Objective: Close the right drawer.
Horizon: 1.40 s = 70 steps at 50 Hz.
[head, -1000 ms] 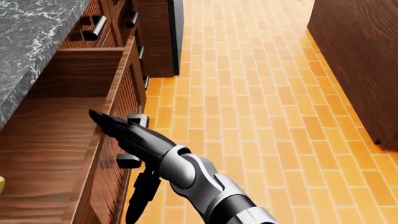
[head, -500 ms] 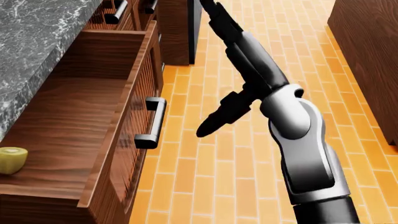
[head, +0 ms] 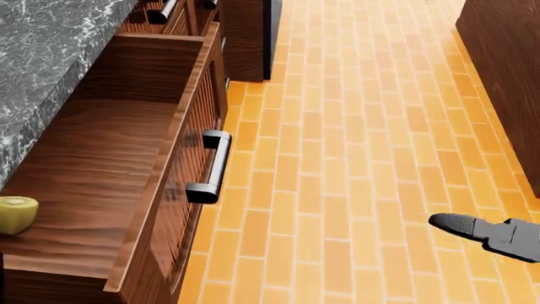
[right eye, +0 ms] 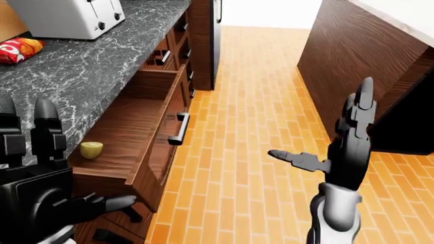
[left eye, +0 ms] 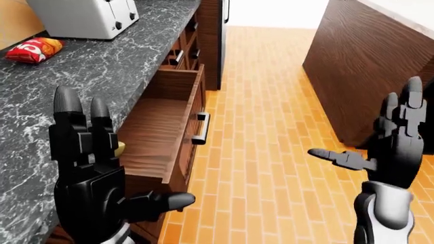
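The drawer [head: 126, 171] stands pulled out at nine o'clock in the head view, handle [head: 213, 166] untouched. Both the right hand [right eye: 346, 147] and the left hand [left eye: 91, 168] are raised, fingers spread wide, holding nothing. A careless sideways swipe could glance off the handle

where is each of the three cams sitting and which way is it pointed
Head view: on the head, tilted down at the open drawer, its handle and brick floor; only right-hand fingers show.
Left-eye view: on the head, looking along the counter; both raised open hands show, left hand, right hand.
Right-eye view: nearly the same, shifted right.
All share the drawer.
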{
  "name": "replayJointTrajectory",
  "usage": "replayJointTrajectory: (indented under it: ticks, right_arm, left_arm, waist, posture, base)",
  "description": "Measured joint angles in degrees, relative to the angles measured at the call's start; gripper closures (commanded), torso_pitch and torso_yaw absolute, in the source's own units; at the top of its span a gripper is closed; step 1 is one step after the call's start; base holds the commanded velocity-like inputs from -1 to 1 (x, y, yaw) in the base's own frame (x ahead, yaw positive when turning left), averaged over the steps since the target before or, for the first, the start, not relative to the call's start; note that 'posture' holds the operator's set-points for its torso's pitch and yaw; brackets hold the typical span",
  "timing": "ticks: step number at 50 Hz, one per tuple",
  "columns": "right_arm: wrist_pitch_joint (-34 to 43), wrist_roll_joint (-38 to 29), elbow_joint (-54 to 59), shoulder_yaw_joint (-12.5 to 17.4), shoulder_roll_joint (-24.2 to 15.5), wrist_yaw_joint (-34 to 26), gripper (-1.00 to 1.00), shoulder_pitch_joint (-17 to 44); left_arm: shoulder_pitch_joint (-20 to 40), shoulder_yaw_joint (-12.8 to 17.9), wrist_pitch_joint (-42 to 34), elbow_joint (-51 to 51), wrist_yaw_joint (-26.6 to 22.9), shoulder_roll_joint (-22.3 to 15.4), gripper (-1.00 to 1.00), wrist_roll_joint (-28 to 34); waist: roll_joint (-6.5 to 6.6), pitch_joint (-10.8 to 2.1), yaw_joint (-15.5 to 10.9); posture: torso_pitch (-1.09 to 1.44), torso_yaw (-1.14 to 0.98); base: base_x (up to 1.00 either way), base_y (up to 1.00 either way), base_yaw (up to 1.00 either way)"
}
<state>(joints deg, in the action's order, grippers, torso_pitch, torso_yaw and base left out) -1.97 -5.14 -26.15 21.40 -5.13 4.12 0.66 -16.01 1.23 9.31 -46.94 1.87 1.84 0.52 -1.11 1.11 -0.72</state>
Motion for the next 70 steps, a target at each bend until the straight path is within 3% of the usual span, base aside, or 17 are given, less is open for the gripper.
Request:
replayJointTrajectory:
  ticks: [4,7,20,39,49,70]
  right_arm:
    - [1.27,2.79,1.25,4.89,-1.97,6.04,-1.00,0.16]
    - [1.50,4.04,1.86,6.34,-2.53,8.62,-1.00,-0.35]
    - [1.05,6.10,4.20,4.23,-2.76,9.59,-1.00,-0.06]
    - [0.11,6.07,5.33,3.46,-2.95,8.56,-1.00,0.36]
    - [0.02,6.62,6.40,2.95,-2.93,8.32,-1.00,0.46]
    - [-0.83,6.71,7.69,2.65,-2.98,8.03,-1.00,0.47]
  left_arm:
    - [-0.32,-0.20,0.34,0.11,0.23,-0.06,-1.00,0.17]
    - [-0.27,-0.42,0.51,0.34,0.38,-0.17,-1.00,0.34]
    - [0.76,-2.72,-0.48,-0.31,0.52,-0.95,-1.00,2.48]
    - [4.80,-15.35,-4.37,0.80,1.92,-2.75,-1.00,9.16]
    - [5.22,-20.11,-4.00,2.57,2.69,-3.71,-1.00,10.75]
    - [7.84,-27.14,0.11,15.39,1.65,-2.69,-1.00,14.93]
  waist:
    - [-0.34,0.03,-0.15]
    - [-0.50,0.12,-0.06]
    - [-0.61,0.27,-0.22]
    - [-0.60,0.17,-0.12]
    - [-0.55,0.27,-0.26]
    - [-0.67,0.04,-0.07]
  posture:
    - [0.00,0.00]
    - [0.00,0.00]
    - [0.00,0.00]
    - [0.00,0.00]
    - [0.00,0.00]
    - [0.00,0.00]
  base:
    - [0.00,0.00,0.00]
    - [0.00,0.00,0.00]
    - [0.00,0.00,0.00]
    - [0.00,0.00,0.00]
    - [0.00,0.00,0.00]
    - [0.00,0.00,0.00]
